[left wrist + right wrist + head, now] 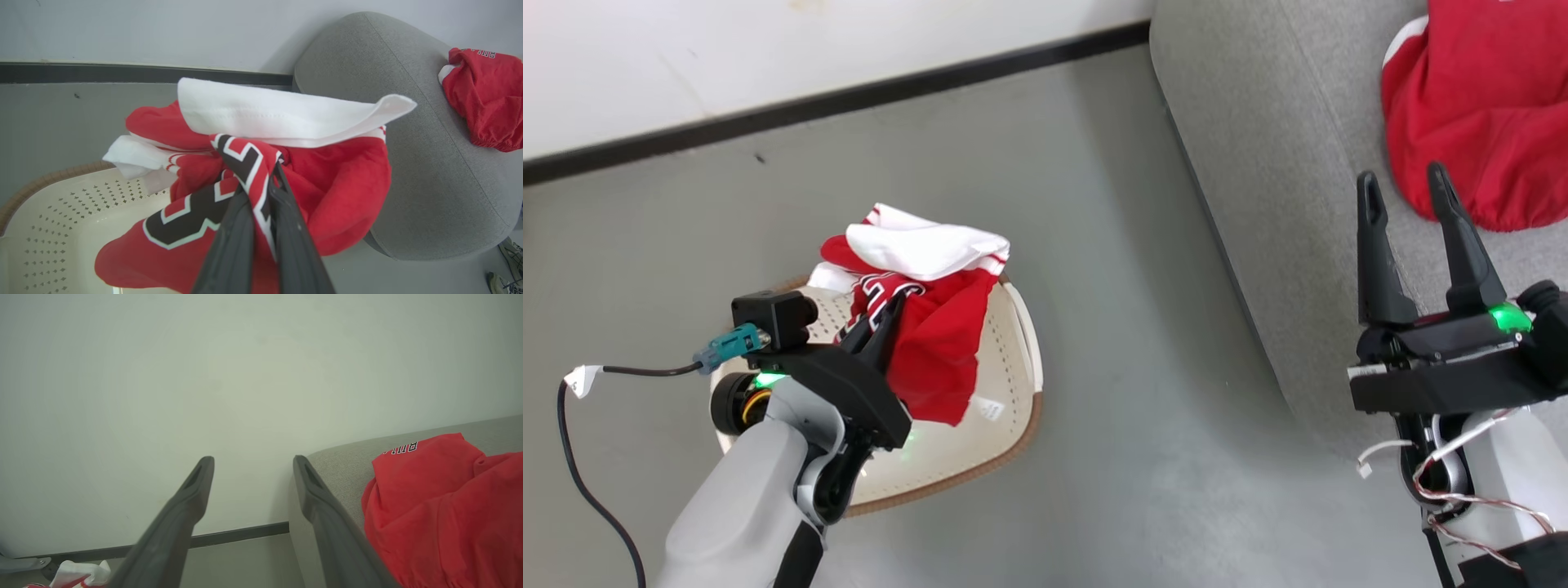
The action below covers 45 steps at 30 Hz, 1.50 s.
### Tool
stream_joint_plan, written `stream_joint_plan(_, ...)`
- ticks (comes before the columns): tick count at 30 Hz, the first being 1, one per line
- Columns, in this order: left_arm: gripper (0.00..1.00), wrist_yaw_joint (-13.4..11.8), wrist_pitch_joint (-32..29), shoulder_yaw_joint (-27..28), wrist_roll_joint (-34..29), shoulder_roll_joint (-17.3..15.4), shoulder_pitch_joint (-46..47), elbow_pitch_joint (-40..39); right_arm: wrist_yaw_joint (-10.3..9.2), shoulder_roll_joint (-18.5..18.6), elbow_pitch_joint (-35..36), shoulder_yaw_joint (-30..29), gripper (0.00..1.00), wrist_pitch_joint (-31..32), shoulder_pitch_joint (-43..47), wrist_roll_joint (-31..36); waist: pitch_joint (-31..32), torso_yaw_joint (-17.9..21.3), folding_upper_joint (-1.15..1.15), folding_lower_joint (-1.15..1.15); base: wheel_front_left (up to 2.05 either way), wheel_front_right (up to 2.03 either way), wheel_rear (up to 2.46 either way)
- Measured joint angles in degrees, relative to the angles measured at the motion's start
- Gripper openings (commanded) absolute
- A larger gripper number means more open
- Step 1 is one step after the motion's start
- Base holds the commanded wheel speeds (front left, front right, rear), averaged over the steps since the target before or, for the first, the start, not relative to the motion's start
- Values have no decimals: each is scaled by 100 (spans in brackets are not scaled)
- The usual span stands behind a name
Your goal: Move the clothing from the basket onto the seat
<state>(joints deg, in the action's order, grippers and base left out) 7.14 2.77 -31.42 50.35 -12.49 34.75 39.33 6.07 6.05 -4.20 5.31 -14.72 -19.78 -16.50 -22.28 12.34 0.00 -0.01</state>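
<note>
Left claw [263,183] clamped on red-white garment [339,192], hanging over basket [61,212]; second garment [486,98] lying on seat [408,163].

A smooth grey floor [1094,327] runs up to a black skirting strip [849,98] at the foot of a white wall [768,49]. On the floor sits a cream-white perforated plastic laundry basket [1017,351] with a brown woven-look rim. Well apart, to the right, stands a large grey fabric-upholstered seat cushion [1258,163] with rounded edges. A crumpled red soft-fabric garment [1478,106] with a white panel lies on the seat. A pale shoe [510,251] rests on the floor near the seat's corner.
</note>
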Motion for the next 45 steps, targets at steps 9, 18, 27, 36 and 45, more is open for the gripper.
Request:
stream_joint_plan(9,0,0,326,-145,9,-9,-8,-481,34,53,-1,53,100,0,304,-2,595,-244,0,0,0,0,0)
stream_joint_plan(18,0,0,519,-345,-102,-2,-7,-798,69,68,-92,293,100,1,472,-65,1051,-451,0,0,0,0,0)
stream_joint_plan(27,0,0,700,-372,-119,-11,-16,-1098,85,125,-137,454,100,1,743,-123,1489,-657,0,1,0,0,0)
stream_joint_plan(36,0,0,747,-428,-163,18,-120,-1414,99,433,-168,1450,100,1,799,-376,1782,-816,0,0,0,0,0)
stream_joint_plan(45,0,-2,637,-532,-361,44,104,-1611,99,633,-135,2424,100,1,721,-604,1853,-1042,1,1,0,0,0)
